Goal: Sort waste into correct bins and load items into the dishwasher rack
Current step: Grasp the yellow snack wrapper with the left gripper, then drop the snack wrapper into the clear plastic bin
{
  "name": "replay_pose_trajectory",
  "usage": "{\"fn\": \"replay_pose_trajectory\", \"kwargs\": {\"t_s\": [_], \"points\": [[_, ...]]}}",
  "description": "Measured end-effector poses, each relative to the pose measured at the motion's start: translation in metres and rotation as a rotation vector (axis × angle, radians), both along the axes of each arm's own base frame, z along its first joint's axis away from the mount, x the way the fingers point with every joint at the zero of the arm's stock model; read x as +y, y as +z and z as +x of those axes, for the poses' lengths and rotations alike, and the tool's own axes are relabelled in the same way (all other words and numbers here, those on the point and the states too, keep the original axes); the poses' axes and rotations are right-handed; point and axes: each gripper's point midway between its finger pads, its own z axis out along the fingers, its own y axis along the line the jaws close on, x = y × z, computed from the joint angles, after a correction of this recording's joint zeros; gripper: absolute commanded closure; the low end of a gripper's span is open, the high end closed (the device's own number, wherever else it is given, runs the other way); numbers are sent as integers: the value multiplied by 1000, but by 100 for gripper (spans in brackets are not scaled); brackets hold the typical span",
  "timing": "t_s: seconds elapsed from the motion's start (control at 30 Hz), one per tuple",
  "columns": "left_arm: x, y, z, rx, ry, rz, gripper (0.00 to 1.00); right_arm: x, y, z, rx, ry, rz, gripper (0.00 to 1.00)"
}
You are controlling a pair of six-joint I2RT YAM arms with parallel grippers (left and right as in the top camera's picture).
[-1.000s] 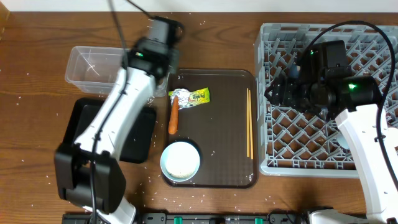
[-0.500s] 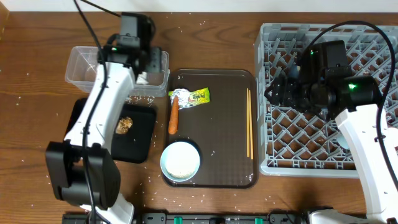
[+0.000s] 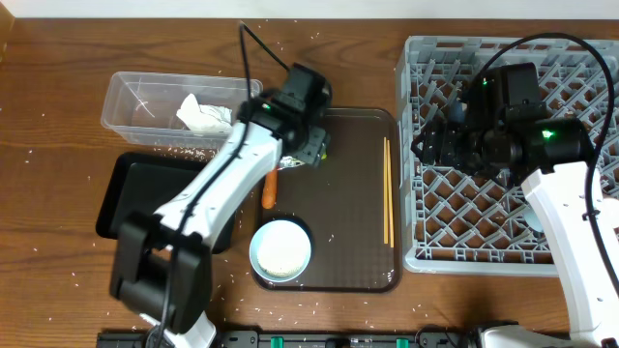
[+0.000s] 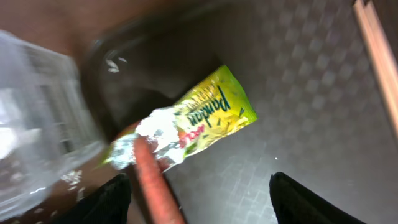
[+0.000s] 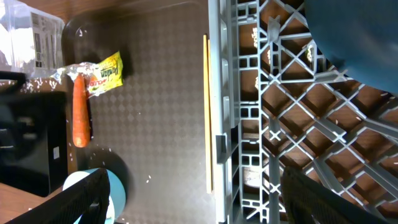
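A brown serving tray [image 3: 348,208] lies in the middle of the overhead frame, its long side running top to bottom, with rounded corners and a raised rim. Its floor carries a fine embossed diamond pattern, which fills the right half of the left wrist view and the centre-left of the right wrist view. It rests flat on a dark wooden desk [image 3: 58,222] whose grain spans the whole overhead frame. At the far upper left edge a tan sliver [image 3: 4,34] shows, too cropped to identify. A black strip [image 3: 290,339] with green fittings runs along the bottom edge.
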Motion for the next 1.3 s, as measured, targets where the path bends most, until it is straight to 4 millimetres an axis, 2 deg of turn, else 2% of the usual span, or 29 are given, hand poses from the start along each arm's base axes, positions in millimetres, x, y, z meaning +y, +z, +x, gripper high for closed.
{"fn": "replay_pose_trajectory", "kwargs": {"t_s": [0.13,0.27,0.5,0.57,0.6,0.63,0.67,0.7,0.73,0.93,1.03,1.1,1.17,1.3], "points": [[-13,-37,-4,38,-62,42,27,0,0,0,0,0,0,19],[-27,-63,-6,45,-118,84,27,0,0,0,0,0,0,19],[-36,-95,2,-15,-155,220,28,0,0,0,0,0,0,19],[-35,-92,8,-57,-146,250,30,0,0,0,1,0,-1,19],[-32,-91,12,-75,-136,273,37,0,0,-1,3,0,-1,19],[-30,-91,15,-88,-125,287,49,0,0,-1,4,0,-1,19],[-26,-90,18,-104,-115,307,66,0,-1,-1,5,0,-1,19],[-23,-89,20,-115,-108,326,90,0,-1,-2,8,0,-1,19],[-20,-90,22,-120,-109,341,94,0,-1,-2,8,0,-1,19],[-15,-87,23,-139,-107,394,94,0,-1,-2,11,0,-2,19],[-19,-76,17,-151,-122,400,94,0,-1,-3,12,0,-2,19],[-25,-54,17,-192,-123,372,94,0,-1,-2,11,0,-2,19],[-30,-20,18,-257,-108,322,94,0,-1,-2,11,0,-2,19],[-27,70,16,-416,-51,181,94,0,-1,-2,10,0,-2,18]]}}
